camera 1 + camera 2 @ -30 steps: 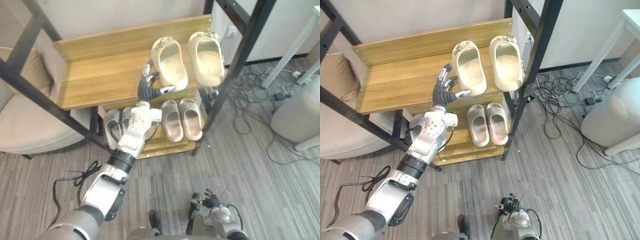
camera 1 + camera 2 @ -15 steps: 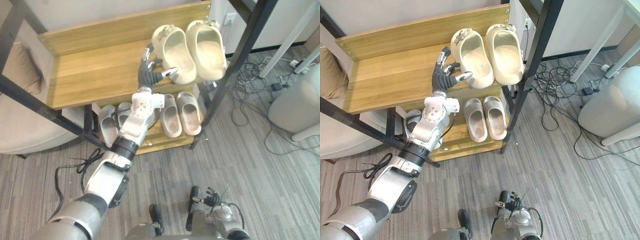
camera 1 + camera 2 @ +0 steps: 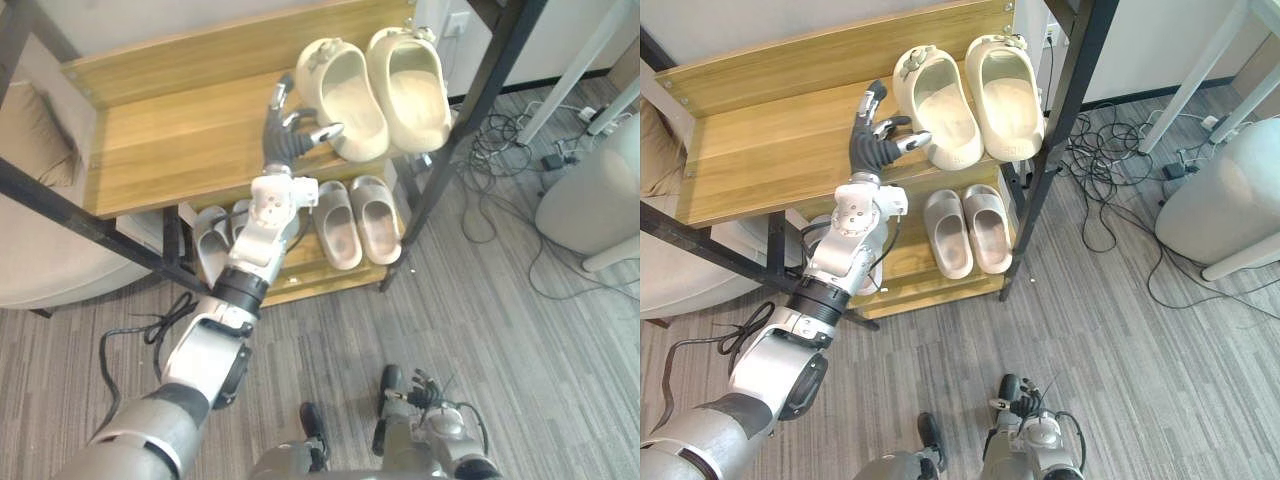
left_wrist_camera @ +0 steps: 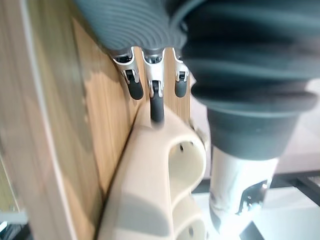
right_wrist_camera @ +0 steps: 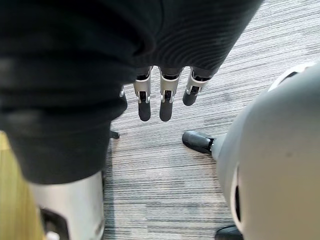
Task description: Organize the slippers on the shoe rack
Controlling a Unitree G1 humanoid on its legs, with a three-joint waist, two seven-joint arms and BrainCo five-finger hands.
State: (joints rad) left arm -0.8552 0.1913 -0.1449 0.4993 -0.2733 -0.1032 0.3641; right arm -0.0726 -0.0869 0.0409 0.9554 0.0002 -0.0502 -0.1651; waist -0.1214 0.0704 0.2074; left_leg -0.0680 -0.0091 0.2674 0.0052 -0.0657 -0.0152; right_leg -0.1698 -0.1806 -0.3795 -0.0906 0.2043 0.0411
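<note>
Touching cream slipper [image 4: 150, 165] side: left hand [image 3: 283, 148] fingertip, per wrist view.

A beige sofa [image 3: 60, 270] is seen at the left, with a brown cushion [image 3: 40, 150] laid on it. Dark wires [image 3: 1105, 170] are tangled on the grey striped floor [image 3: 520, 330], near a white table leg [image 3: 1200, 65] and a pale rounded bin [image 3: 1220, 215].

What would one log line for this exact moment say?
left hand: open, fingers against side of cream slipper | place: top shelf | right hand: open, low by floor
</note>
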